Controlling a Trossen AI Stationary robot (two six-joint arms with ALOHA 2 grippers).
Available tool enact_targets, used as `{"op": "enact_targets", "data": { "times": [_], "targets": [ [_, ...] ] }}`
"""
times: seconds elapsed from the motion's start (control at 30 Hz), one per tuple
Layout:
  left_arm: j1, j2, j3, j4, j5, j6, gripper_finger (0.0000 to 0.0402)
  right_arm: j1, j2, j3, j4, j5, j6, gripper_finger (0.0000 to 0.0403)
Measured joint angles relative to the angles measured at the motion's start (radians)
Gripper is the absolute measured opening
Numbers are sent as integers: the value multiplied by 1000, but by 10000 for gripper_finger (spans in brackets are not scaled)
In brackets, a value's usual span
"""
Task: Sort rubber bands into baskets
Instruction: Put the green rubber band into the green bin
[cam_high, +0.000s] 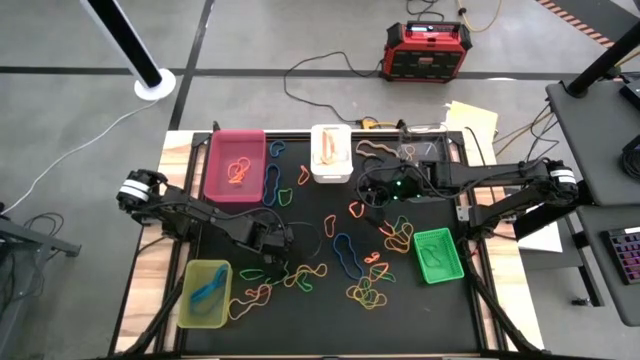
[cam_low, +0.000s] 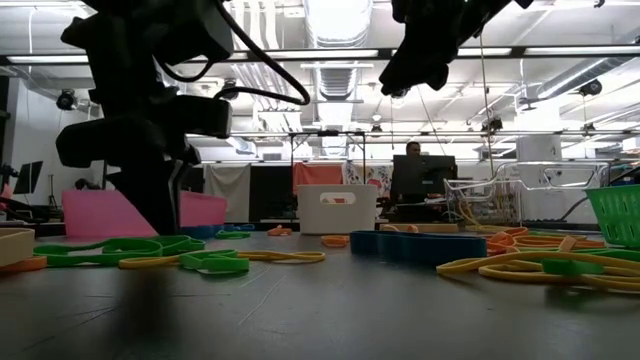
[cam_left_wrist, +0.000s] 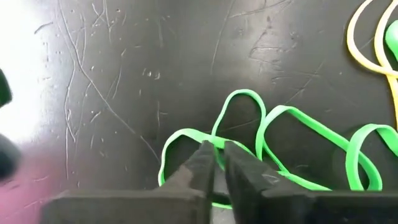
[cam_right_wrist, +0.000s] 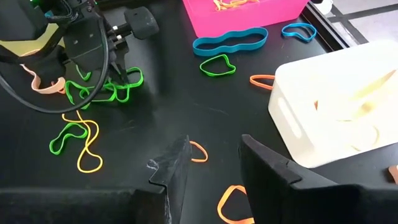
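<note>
Many rubber bands (cam_high: 350, 262) in several colours lie scattered on the black mat. My left gripper (cam_high: 283, 243) stands low over a tangle of green bands (cam_left_wrist: 292, 115), its fingers almost together on one of them; it also shows in the right wrist view (cam_right_wrist: 118, 73). My right gripper (cam_right_wrist: 214, 158) is open and empty, held above the mat (cam_high: 372, 195) beside the white basket (cam_right_wrist: 336, 106). The pink basket (cam_high: 235, 165), green basket (cam_high: 438, 255) and yellow-green basket (cam_high: 205, 293) each hold bands. My left gripper pinches a green rubber band at one strand of a loop (cam_left_wrist: 186, 132) between its two fingertips (cam_left_wrist: 202, 163). The fingers come from above, pointing down. The band lies slack on the mat with the other green loops.
A clear basket (cam_high: 420, 150) stands at the mat's far side, right of the white one. A large blue band (cam_right_wrist: 230, 42) and a small green one (cam_right_wrist: 216, 65) lie near the pink basket. A red-and-black power box (cam_high: 428, 50) and cables lie on the floor beyond the table.
</note>
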Motion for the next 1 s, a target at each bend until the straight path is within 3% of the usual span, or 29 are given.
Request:
{"op": "enact_targets", "data": {
  "times": [0.23, 0.47, 0.6, 0.73, 1.0],
  "targets": [
    [-1, -6, 9, -3, -4, 38, 1, 0, 0, -2, 0, 0, 1, 128],
    [-1, -88, 12, -8, -98, 115, 0, 14, 0, -61, 84, 0, -3, 123],
    [0, -158, 13, 4, -184, 160, 0, 42, 0, -133, 214, -2, -46, 123],
    [10, -222, 13, 79, -271, 229, 0, 75, 34, -218, 457, -2, -62, 123],
    [79, -249, 12, 345, -283, 453, 0, 96, 225, -233, 750, -2, -82, 157]
  ]
}}
